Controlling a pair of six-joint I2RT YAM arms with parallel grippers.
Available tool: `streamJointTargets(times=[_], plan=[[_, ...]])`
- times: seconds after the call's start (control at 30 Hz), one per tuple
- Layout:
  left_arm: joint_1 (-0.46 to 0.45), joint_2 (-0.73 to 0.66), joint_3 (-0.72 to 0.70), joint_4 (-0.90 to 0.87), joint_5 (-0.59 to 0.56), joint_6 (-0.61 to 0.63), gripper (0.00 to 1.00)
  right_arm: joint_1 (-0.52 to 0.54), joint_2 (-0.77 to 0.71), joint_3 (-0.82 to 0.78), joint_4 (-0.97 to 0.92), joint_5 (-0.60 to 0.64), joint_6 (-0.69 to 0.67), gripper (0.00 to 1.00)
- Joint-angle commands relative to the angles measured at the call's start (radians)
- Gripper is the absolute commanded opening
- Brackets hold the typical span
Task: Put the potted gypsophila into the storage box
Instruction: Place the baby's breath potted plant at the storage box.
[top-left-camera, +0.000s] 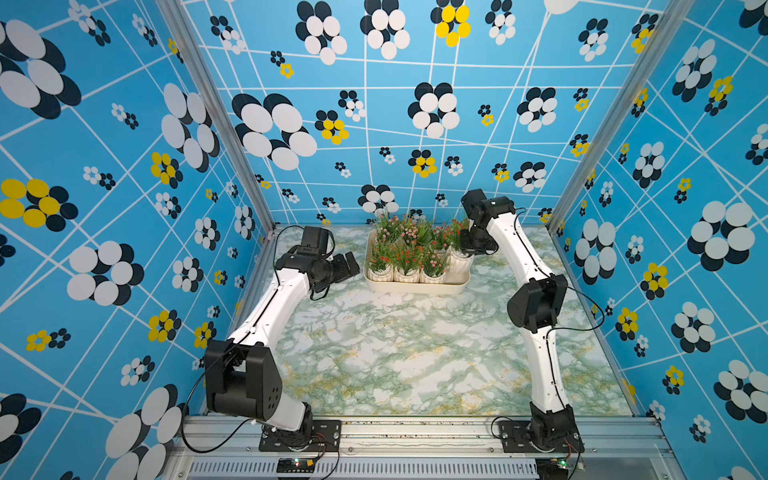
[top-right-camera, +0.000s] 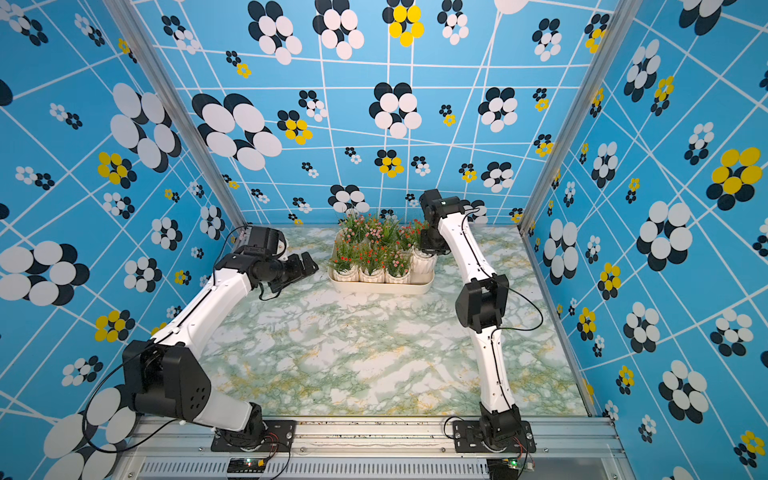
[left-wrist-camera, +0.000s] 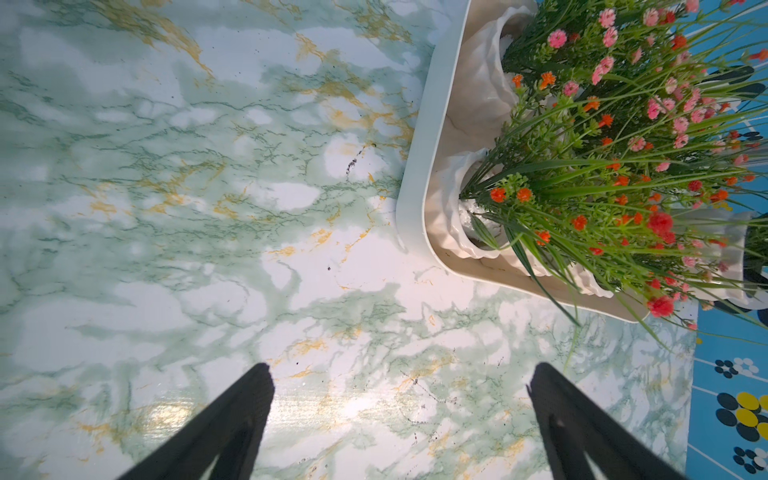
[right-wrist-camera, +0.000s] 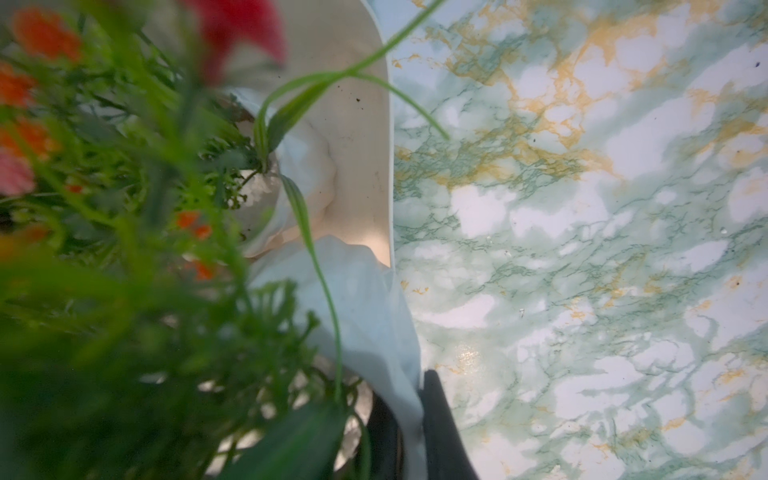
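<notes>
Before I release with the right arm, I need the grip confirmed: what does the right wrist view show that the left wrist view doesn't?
Only the right wrist view: the right gripper shut on the wall of a white fluted pot, with blurred foliage crowding the lens.
Only the left wrist view: the left gripper open and empty over bare table, and a rounded corner of the bin.
Both: the cream-white plastic storage box, orange-flowered green plants and the green-veined marble-pattern tabletop.
</notes>
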Motion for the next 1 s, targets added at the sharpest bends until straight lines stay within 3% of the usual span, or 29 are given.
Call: streamJointTargets(times=[0.0,0.47,0.97], plan=[[-0.002,-0.018,-0.01,-0.018,-0.008,0.002,0.99,0.003,0.06,0.018,0.139,-0.017,0.011,0.02],[0.003,-0.027,-0.016,-0.021,-0.026,0.005,0.99,0.003,0.147,0.136,0.157,-0.024,0.024,0.02],[0.003,-0.014,-0.013,-0.014,-0.014,0.004,0.99,0.003,0.054,-0.025,0.136,0.044,-0.046,0.01]])
